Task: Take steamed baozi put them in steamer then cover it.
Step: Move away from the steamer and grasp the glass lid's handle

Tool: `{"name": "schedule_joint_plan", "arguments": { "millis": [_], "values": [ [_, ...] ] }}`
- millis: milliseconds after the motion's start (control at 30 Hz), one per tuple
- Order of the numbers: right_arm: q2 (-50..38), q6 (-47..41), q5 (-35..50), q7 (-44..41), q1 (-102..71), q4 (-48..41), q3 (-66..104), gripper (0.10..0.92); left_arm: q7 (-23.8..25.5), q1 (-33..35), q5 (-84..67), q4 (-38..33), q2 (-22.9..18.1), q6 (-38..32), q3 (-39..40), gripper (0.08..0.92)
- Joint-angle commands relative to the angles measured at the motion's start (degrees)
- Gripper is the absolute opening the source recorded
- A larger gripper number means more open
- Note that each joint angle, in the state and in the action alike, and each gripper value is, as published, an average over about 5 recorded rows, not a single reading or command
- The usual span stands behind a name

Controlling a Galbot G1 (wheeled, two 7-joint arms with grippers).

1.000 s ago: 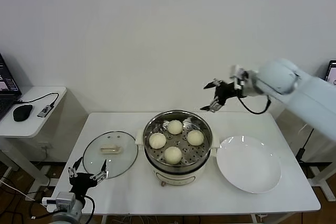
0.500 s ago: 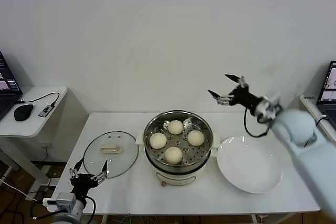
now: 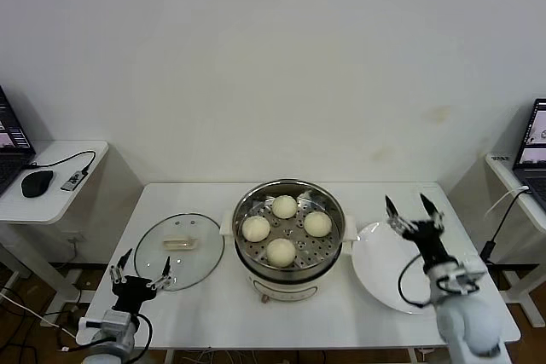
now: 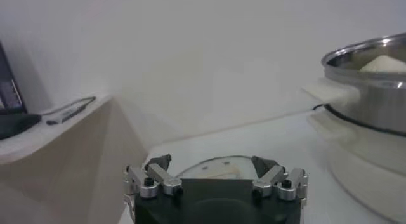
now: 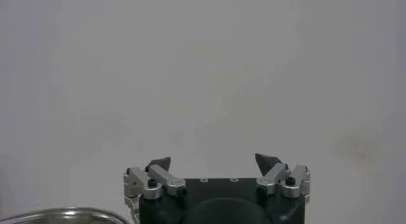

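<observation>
Several cream-white steamed baozi (image 3: 284, 206) lie on the perforated tray inside the steel steamer (image 3: 294, 275) at the table's middle. The steamer stands uncovered; its glass lid (image 3: 158, 249) lies flat on the table to its left. My left gripper (image 3: 142, 266) is open and empty at the lid's near edge, and the left wrist view shows the lid (image 4: 212, 168) just beyond the gripper (image 4: 210, 160), with the steamer (image 4: 374, 85) and one baozi (image 4: 384, 63) off to the side. My right gripper (image 3: 406, 204) is open and empty, pointing level over the white plate. In the right wrist view the gripper (image 5: 214, 159) faces the bare wall.
A bare white plate (image 3: 401, 287) sits right of the steamer. A side desk (image 3: 51, 189) on the left carries a mouse, a cable and a laptop. Another laptop shows at the far right edge. A white wall stands close behind the table.
My right arm has swung from high behind the steamer's right side down and forward to above the plate, staying open. The left gripper has barely shifted.
</observation>
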Motion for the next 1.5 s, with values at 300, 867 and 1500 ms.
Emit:
{"name": "schedule_joint_plan", "arguments": {
  "millis": [300,867,1500],
  "values": [
    [7.0,1.5,-4.1,4.1,-10.9,4.7,2.5,0.823,-27.3,-9.6,59.4,26.1,11.7,-16.3,9.8,0.823],
    [8.9,1.7,-6.6,3.6,-10.9,4.5,1.5,0.823,-15.6,-17.7,58.7,32.6,11.2,-15.0,9.5,0.823],
    [9.8,2.0,-7.1,3.8,-10.5,4.2,0.7,0.823,-14.0,-21.1,55.3,34.4,9.5,-10.9,10.9,0.823]
  ]
}}
